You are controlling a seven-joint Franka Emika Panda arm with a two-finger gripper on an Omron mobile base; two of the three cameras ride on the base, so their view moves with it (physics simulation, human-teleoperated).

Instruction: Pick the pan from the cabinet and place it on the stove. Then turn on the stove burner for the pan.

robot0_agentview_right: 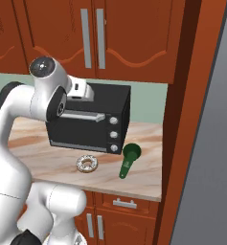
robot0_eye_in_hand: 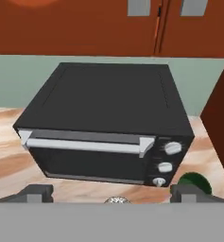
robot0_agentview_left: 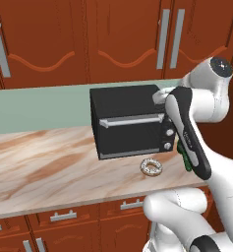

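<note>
Two dark fingertips (robot0_eye_in_hand: 38,193) spread wide, tool (robot0_eye_in_hand: 114,196) empty | arm bent high, hand over black toaster oven (robot0_agentview_left: 130,120) on tabletop (robot0_agentview_left: 44,167) | cabinet (robot0_agentview_left: 123,39) doors closed above | doughnut (robot0_agentview_left: 151,167), green scoop (robot0_agentview_right: 129,159) beside oven

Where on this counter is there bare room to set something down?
The marble counter left of the toaster oven is bare to the wall. It's crowded right of centre: doughnut and green scoop lie before the oven, near the tall side panel.
</note>
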